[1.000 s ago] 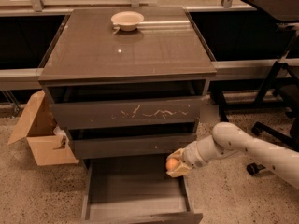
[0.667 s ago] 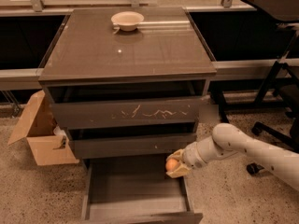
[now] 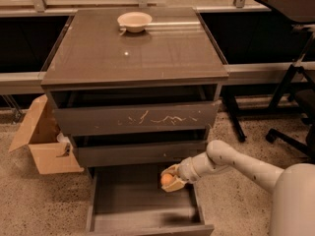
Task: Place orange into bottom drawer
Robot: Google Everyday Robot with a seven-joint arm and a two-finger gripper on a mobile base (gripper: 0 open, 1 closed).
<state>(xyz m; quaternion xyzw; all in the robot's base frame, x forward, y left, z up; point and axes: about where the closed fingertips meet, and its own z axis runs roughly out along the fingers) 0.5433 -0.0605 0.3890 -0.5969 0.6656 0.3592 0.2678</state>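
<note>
Camera view: the bottom drawer (image 3: pixel 129 200) of the cabinet (image 3: pixel 217 93) is pulled out with its flat grey floor exposed. The hand (image 3: pixel 172 180) is positioned over the right rear part of that drawer, just below the middle drawer (image 3: pixel 138 154) front, with its fingers closed around the orange (image 3: pixel 167 179); the arm (image 3: pixel 236 163) enters from the right of the cabinet. On the counter (image 3: pixel 142 58) forming the cabinet top, a cream-white bowl (image 3: pixel 134 21) sits near the rear edge, the top drawer (image 3: pixel 98 122) front carries white scratches, and an open cardboard box (image 3: pixel 42 144) stands on the floor left of the cabinet.
</note>
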